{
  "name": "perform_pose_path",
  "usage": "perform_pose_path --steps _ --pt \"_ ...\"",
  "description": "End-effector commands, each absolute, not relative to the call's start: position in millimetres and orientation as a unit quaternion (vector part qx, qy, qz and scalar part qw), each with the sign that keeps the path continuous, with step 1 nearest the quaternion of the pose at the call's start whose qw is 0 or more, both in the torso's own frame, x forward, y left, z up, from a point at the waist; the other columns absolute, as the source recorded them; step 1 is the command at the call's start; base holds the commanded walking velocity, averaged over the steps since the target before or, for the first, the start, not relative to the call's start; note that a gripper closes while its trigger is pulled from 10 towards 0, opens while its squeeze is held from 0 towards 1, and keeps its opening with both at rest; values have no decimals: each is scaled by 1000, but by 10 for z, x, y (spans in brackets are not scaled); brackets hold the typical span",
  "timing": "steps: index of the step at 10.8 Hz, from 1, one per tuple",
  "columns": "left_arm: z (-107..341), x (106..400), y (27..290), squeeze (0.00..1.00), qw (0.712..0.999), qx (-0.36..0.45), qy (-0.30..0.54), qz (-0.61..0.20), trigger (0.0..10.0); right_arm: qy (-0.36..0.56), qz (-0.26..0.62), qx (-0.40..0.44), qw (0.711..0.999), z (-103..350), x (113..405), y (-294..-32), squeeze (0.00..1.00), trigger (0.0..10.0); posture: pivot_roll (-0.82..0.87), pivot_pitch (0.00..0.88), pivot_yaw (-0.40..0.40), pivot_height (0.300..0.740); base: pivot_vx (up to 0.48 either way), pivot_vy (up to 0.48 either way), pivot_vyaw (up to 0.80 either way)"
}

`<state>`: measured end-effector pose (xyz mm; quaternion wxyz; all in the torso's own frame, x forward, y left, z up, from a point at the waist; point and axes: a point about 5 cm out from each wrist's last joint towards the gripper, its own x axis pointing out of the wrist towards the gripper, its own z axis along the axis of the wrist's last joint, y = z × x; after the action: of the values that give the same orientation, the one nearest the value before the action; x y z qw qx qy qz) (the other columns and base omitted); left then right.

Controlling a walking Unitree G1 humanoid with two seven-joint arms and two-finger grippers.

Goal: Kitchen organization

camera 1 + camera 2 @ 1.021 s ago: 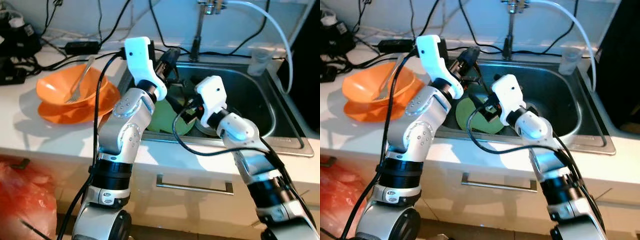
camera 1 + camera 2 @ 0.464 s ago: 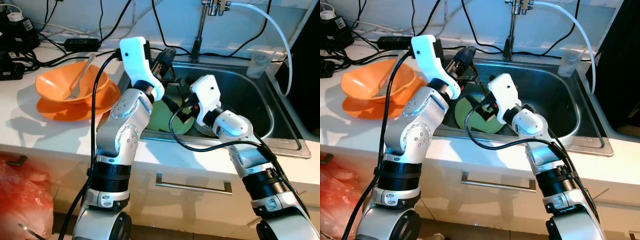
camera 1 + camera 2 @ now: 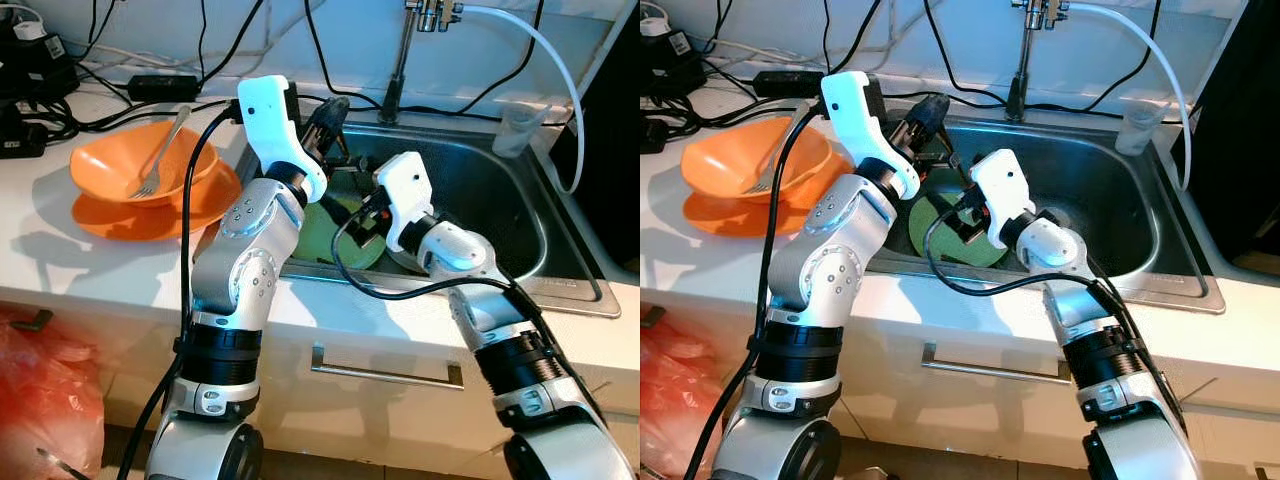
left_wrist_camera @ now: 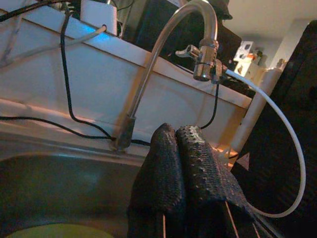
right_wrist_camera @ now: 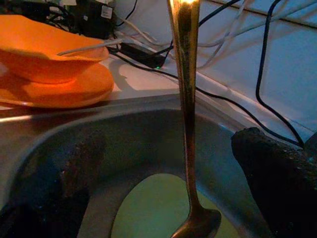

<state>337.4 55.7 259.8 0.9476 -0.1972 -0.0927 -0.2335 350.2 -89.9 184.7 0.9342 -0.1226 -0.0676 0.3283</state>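
Spoon (image 5: 187, 99) stands upright between right gripper's (image 5: 168, 198) spread fingers (image 5: 270, 173).

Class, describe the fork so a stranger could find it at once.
Start at the steel sink; on the white counter to its left, an orange bowl sits on an orange plate. The fork leans inside that bowl, the one silver thing among orange dishes.
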Motion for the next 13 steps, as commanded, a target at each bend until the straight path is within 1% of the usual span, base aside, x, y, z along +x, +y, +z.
perform_pose_path --steps 1,2,9,13 --pt "2601 3331 492 0 944 -211 -90 -239 10000 -72 328 -116 935 1856 3514 -930 365 10000 -33 0 -28 740 0 0 0" --pt "2602 3328 485 0 943 -213 -90 -239 10000 -70 331 -111 934 1845 3511 -920 0 0 -33 0 -31 740 0 0 0" --pt "2590 3299 466 0 939 -234 -75 -240 10000 -61 335 -102 935 1762 3509 -899 0 0 -22 0 -33 740 0 0 0" --pt "2561 3261 432 0 936 -243 -63 -246 10000 -59 325 -104 938 1728 3529 -937 0 0 -25 0 -33 740 0 0 0"
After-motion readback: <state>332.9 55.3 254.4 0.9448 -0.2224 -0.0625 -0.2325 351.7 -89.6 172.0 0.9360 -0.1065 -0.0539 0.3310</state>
